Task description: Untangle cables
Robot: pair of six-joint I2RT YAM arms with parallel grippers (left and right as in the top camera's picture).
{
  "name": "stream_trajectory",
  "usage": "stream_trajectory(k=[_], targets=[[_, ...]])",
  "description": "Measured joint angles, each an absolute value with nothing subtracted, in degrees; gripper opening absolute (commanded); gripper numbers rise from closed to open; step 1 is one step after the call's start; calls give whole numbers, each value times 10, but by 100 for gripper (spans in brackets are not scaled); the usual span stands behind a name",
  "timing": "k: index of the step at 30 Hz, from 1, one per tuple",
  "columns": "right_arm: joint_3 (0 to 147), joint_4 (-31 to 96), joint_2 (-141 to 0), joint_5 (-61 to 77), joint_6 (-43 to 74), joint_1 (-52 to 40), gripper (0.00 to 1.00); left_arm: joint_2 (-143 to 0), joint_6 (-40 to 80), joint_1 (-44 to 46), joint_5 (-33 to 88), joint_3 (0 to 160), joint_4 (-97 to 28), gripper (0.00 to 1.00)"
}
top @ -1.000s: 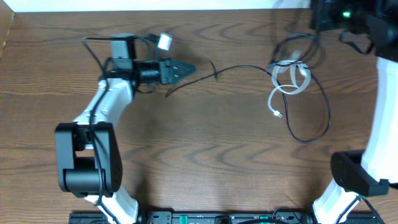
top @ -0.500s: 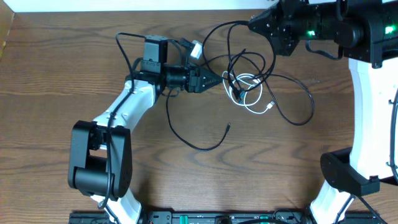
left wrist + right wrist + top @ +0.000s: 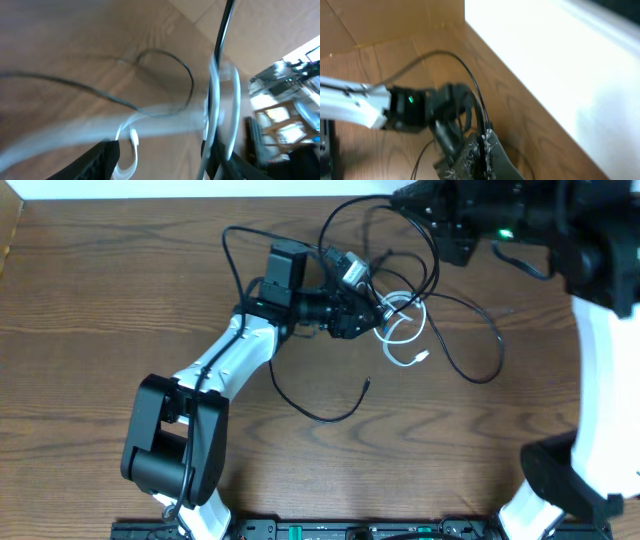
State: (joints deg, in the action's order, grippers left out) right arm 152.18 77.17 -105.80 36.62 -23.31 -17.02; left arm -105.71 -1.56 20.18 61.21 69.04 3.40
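The cables lie tangled at the table's upper middle. A white cable [image 3: 398, 338] is coiled there, its plug toward the right. Thin black cables [image 3: 478, 372] loop around it, and one black end [image 3: 335, 414] trails toward the front. My left gripper [image 3: 368, 315] is open at the tangle's left side. In the left wrist view [image 3: 160, 162] the blurred white cable [image 3: 150, 120] and a black cable [image 3: 220, 55] pass between its fingers. My right gripper [image 3: 408, 202] is raised at the back edge, shut on a black cable [image 3: 470, 85] that runs up out of its jaws [image 3: 482, 150].
The table's back edge and a white wall [image 3: 200, 188] lie just behind the tangle. My left arm's body [image 3: 210, 370] stretches across the left middle. My right arm's base [image 3: 565, 480] stands at the front right.
My left gripper has moved right, into the tangle, and the white cable now sits at its fingers. My right gripper stays at the back, holding the black cable.
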Motion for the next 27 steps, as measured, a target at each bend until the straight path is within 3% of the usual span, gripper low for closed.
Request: stream_trajectory(k=[4,5,6,8,12,18,22,24,25,27], targets=[[1522,764,-1012,368,-219,-170,1,-1057,-17,224,565,690,76,58],[1522,764,-997,368,-215,-170,1,-1057,-16,230,554,690,84,54],[1522,764,-988,368,-212,-170,1,-1057,-15,236,541,690,93,44],[1523,764,-971,364,-204,-170,1,-1057,-16,246,525,690,103,8],[1526,765,-958,318,-183,-170,1,-1057,-11,257,506,690,105,7],[1526,807,-973,131,-138,-170,4,-1055,16,247,496,690,105,7],[1526,844,-994,-15,-71,-157,31,-1027,32,231,496,690,104,7],[1526,858,-1004,-66,-39,-145,55,-997,38,220,499,689,103,7],[1526,864,-1011,-87,-26,-139,75,-977,41,214,503,689,104,7],[1526,878,-1027,-126,7,-126,95,-936,44,203,515,689,104,8]])
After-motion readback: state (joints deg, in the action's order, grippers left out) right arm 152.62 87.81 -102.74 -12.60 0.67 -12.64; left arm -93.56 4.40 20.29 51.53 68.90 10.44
